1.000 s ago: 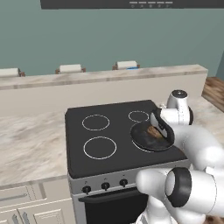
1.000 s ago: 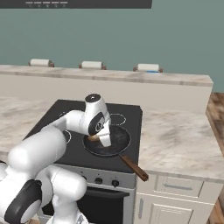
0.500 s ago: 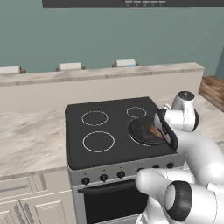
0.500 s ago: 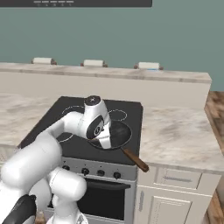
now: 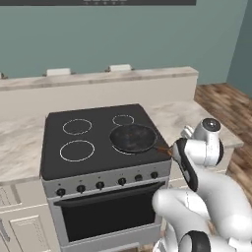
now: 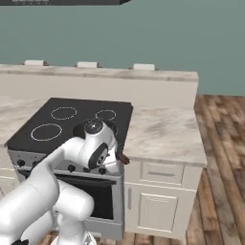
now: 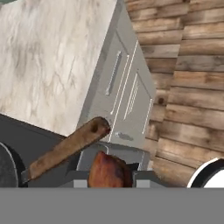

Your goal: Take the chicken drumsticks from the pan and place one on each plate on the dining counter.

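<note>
The pan (image 5: 133, 138) sits on the black stove (image 5: 93, 142), on its front right burner, its dish looking bare in the left base view. Its wooden handle (image 7: 65, 148) runs out over the stove's front right corner toward the cabinets (image 7: 122, 96); in the hand view it lies slantwise, just beside the pincer (image 7: 109, 177).

The pincer is clamped on a drumstick (image 7: 108, 170), held off the pan past the stove's right front edge, above the cabinet fronts and the wooden floor (image 7: 192, 87). Only a rounded brown end of the meat shows between the tips, so its long axis cannot be told.

The marbled surface (image 6: 162, 134) lies right of the stove. Behind it runs the raised dining surface (image 6: 119, 74), with white stool cushions (image 6: 143, 67) showing past its far edge.
</note>
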